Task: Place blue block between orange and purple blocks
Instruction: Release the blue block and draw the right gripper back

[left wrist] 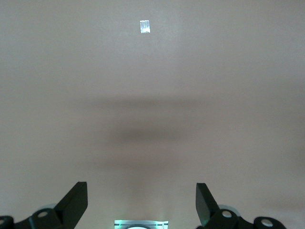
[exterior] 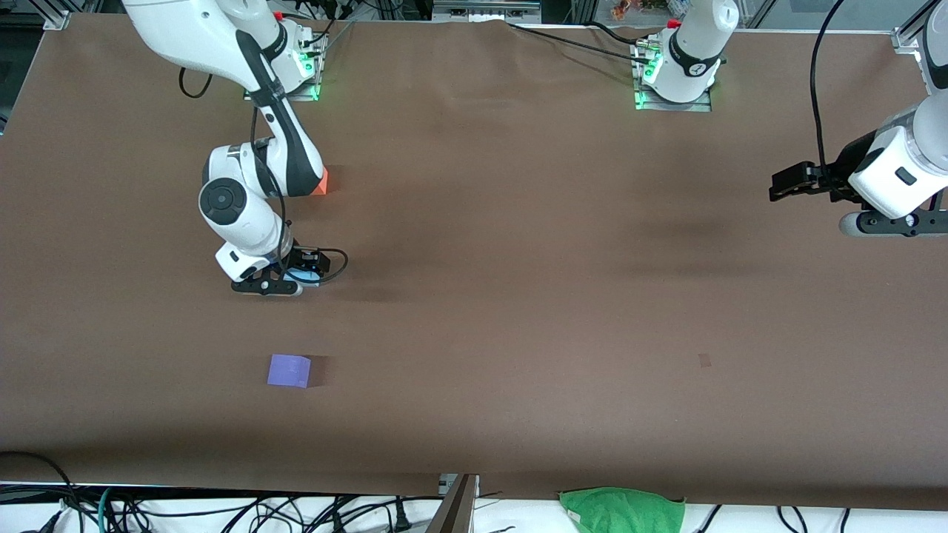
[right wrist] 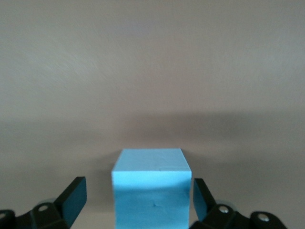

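The blue block [right wrist: 151,191] stands on the brown table between the open fingers of my right gripper [right wrist: 138,202], with a gap showing on one side. In the front view only a sliver of the blue block [exterior: 302,276] shows under the right gripper [exterior: 285,281]. The orange block [exterior: 320,183] lies farther from the front camera, mostly hidden by the right arm. The purple block [exterior: 289,370] lies nearer to the camera. My left gripper [exterior: 786,185] is open and empty, held above the table at the left arm's end; it also shows in the left wrist view [left wrist: 140,202].
A small tape mark [exterior: 704,360] sits on the brown table cover [exterior: 518,259], also seen in the left wrist view [left wrist: 145,26]. A green cloth [exterior: 622,509] lies off the table's near edge. Cables run along that edge.
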`<state>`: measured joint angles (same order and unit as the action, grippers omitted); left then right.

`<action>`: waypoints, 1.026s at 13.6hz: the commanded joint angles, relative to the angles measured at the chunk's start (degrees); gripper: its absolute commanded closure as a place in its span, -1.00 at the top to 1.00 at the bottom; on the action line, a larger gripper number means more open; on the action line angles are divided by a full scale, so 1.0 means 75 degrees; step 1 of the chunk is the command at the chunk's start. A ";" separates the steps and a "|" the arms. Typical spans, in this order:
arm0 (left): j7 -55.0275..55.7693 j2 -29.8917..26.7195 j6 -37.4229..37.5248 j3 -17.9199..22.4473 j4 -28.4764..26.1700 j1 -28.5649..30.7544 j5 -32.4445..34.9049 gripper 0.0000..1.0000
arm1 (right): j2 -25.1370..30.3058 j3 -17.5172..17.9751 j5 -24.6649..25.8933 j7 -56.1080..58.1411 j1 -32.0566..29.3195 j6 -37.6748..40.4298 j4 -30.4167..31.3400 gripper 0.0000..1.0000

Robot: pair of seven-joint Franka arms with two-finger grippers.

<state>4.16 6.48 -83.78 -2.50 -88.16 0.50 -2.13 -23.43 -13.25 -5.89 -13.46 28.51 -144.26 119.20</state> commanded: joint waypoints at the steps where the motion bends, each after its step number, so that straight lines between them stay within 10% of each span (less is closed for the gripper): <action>1: -0.0075 0.0051 -0.0009 0.0005 0.0130 -0.0009 0.0062 1.00 | 0.0778 0.0055 -0.0164 0.0177 -0.0051 0.0343 -0.0060 0.98; 9: -0.0075 0.0051 -0.0009 0.0017 0.0118 -0.0009 0.0050 1.00 | 0.1765 -0.0061 -0.0059 0.0083 -0.0039 0.6091 -0.3478 0.99; 14: -0.0098 0.0051 -0.0009 0.0017 0.0130 -0.0008 0.0050 1.00 | 0.2572 -0.0647 -0.0035 0.1020 -0.0051 0.7244 -0.3741 0.99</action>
<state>4.16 6.48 -83.78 -2.44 -88.15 0.51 -2.13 -6.39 -16.98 -5.98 -8.85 28.46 -92.64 90.77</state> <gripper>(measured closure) 0.000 0.004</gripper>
